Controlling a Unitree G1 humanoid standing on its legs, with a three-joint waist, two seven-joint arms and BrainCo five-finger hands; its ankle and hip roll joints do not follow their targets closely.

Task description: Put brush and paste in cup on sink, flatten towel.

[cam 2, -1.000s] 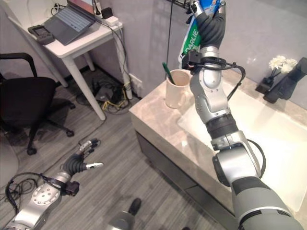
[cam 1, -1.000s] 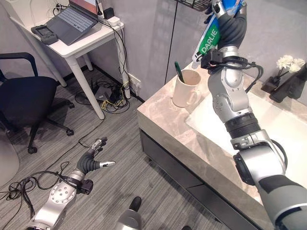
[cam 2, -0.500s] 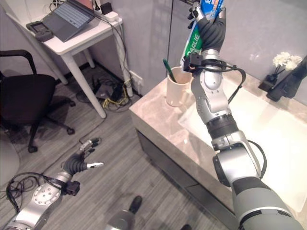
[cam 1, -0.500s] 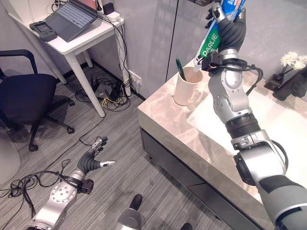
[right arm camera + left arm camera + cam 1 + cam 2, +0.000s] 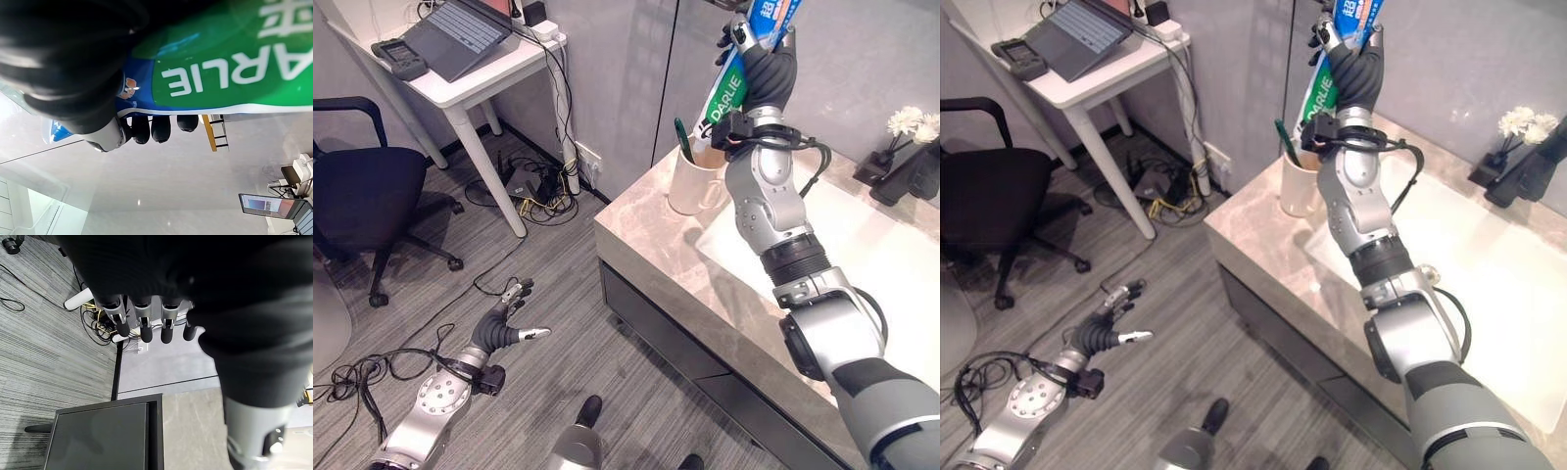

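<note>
One cup (image 5: 693, 185) stands on the sink counter (image 5: 646, 245), with one green brush (image 5: 682, 142) upright inside. One green, blue and white paste tube (image 5: 734, 73) is clenched in the right hand (image 5: 766, 70), above the cup. The left hand (image 5: 499, 328) hangs low over the floor, fingers straight.
</note>
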